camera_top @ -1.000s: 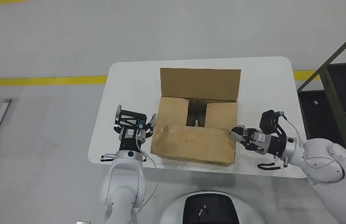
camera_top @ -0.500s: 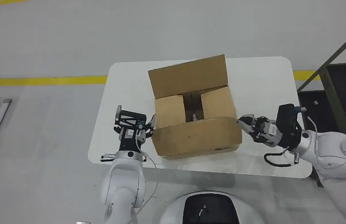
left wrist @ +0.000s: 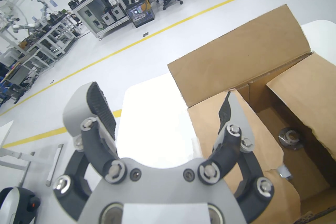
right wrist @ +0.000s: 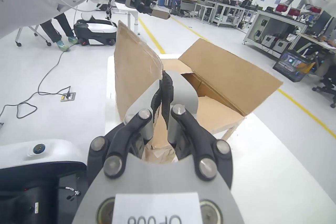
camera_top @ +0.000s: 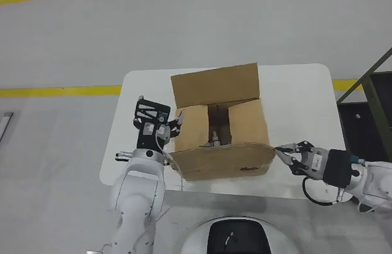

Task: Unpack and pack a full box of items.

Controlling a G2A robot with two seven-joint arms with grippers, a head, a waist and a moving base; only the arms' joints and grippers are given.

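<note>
Since the earlier frames, we see that the box (camera_top: 246, 124) has turned a little counter-clockwise on the white counter (camera_top: 297, 89). Over the same time the left claw (camera_top: 175, 124) has climbed up the top view and closed in on the box's left side, and the right claw (camera_top: 281, 153) has drawn off toward the lower right. At far left of the top view a yellow floor line (camera_top: 56, 91) runs level behind the counter. Next comes the left claw, left of centre, released with its fingers (left wrist: 101, 104) spread wide. In its wrist view one finger stands against the floor left of the counter and the other over the box's left inner flap (left wrist: 236, 130). We cannot tell whether that finger touches the cardboard. The box sits mid-counter, at the centre of the top view. Its back flap (camera_top: 215, 89) is raised toward the upper edge, and the two side flaps are folded partly inward with a gap between them. Through that gap we see a round metal part (left wrist: 290, 138) on the box floor, and a smaller metal piece (left wrist: 284, 172) near it. The front flap (camera_top: 221, 162) lies across the lower side of the box. At its right-hand corner the right claw is clenched on the cardboard edge, and the right wrist view shows both pads pinching the flap, which stands nearly upright there.
</note>
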